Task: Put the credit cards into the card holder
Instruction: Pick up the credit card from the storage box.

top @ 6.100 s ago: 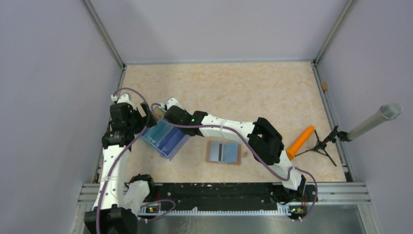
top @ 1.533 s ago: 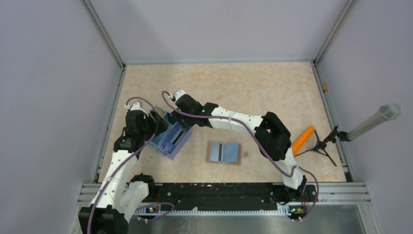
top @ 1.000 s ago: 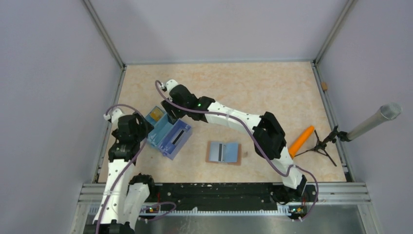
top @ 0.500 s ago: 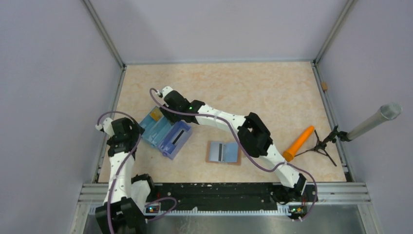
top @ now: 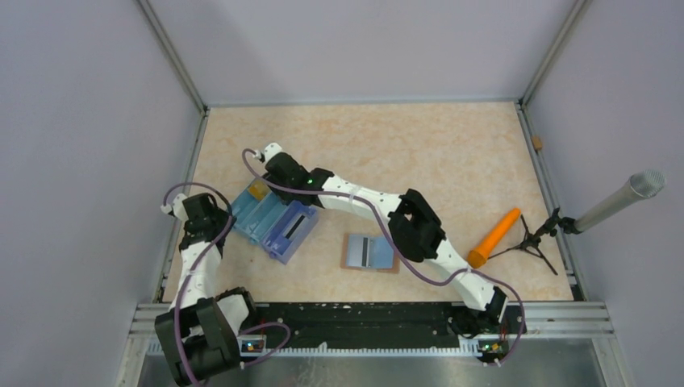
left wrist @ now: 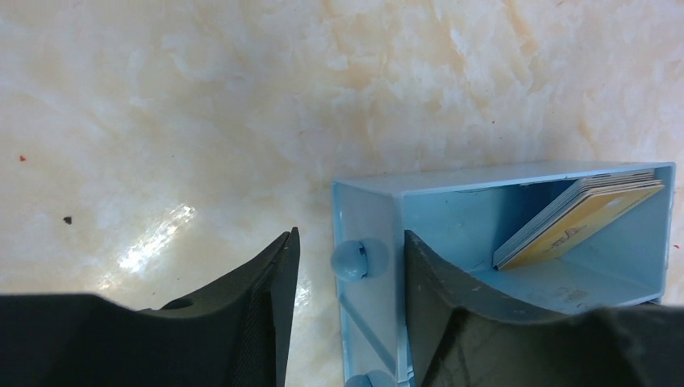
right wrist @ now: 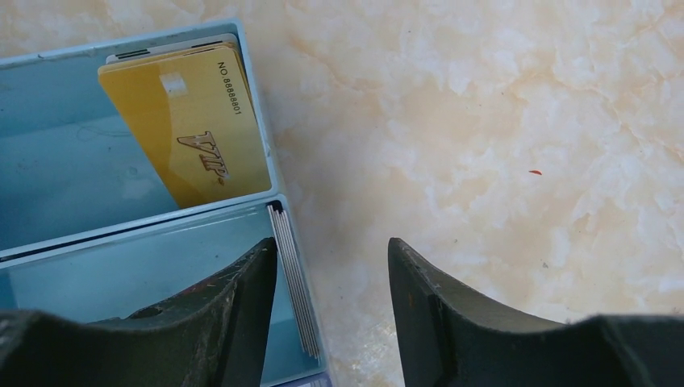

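**A:** What has changed on the worktop since half a second ago?

**B:** Little. The right arm has sunk its elbow slightly toward the card holder. The left arm has edged back toward the blue divided box, which has not moved.

**A:** And the end effectors?

**B:** Both are spread and hold nothing. The left end effector straddles the box's knobbed end wall, one finger over the compartment and the other outside, clear of the wall. The right end effector straddles a side wall beside a divider.

**A:** The credit cards?

**B:** The card holder lies open, well apart from the box, with a light blue card on it. A gold card leans in the box's end compartment. A thin stack of cards stands on edge in the next one.
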Motion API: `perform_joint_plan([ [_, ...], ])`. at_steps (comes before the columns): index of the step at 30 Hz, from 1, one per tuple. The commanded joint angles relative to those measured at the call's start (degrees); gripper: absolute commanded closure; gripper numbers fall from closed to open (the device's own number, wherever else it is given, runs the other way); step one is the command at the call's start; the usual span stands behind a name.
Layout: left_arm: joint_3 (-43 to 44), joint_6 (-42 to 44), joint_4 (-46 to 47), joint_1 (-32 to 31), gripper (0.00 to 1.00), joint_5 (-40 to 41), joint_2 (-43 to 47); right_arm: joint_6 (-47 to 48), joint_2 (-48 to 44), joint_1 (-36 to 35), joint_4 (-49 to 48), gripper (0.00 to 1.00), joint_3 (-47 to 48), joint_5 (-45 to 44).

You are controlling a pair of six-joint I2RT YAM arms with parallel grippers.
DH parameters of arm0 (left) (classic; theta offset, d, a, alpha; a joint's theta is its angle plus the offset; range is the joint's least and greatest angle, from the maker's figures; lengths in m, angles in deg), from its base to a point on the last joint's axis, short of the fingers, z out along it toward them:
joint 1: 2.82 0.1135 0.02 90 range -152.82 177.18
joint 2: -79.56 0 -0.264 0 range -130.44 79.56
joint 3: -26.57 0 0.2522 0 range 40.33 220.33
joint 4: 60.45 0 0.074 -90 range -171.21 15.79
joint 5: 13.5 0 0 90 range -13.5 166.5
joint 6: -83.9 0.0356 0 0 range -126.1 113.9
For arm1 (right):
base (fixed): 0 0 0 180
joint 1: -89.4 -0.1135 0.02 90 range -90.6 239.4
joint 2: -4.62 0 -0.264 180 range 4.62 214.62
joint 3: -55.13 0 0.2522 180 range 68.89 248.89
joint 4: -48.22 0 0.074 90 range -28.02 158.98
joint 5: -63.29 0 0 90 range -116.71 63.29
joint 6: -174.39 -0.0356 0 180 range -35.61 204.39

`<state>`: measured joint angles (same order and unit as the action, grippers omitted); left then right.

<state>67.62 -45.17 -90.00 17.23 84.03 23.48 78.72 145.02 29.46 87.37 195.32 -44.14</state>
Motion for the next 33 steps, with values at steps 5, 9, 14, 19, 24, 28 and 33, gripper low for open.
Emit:
perform_joint_plan([
  [5, 0.39, 2.28, 2.63, 0.42, 0.57, -0.12, -1.29, 2.07, -1.66, -1.21, -1.18, 0.51, 3.11, -5.41],
  [9, 0.92, 2.53, 1.99, 0.42, 0.57, -0.72, -1.79, 3.00, -2.61, -1.70, -1.17, 0.53, 3.12, -6.56],
  [14, 1.20, 2.64, 1.82, 0.47, 0.57, -1.04, -2.12, 3.63, -3.15, -2.27, -1.41, 0.56, 3.12, -7.56],
  [19, 1.34, 2.79, 1.69, 0.42, 0.57, -0.94, -1.91, 4.34, -3.61, -2.70, -1.97, 0.57, 3.21, -8.15],
  [24, 1.49, 2.88, 1.64, 0.42, 0.57, -1.11, -2.23, 4.66, -3.97, -2.73, -1.96, 0.57, 3.56, -8.32],
  [28, 1.63, 2.90, 1.55, 0.42, 0.58, -1.29, -2.20, 4.77, -4.06, -2.76, -1.78, 0.58, 3.73, -8.54],
  [33, 1.63, 3.03, 1.47, 0.42, 0.58, -1.37, -2.11, 4.88, -4.41, -2.87, -1.92, 0.58, 3.73, -8.73],
])
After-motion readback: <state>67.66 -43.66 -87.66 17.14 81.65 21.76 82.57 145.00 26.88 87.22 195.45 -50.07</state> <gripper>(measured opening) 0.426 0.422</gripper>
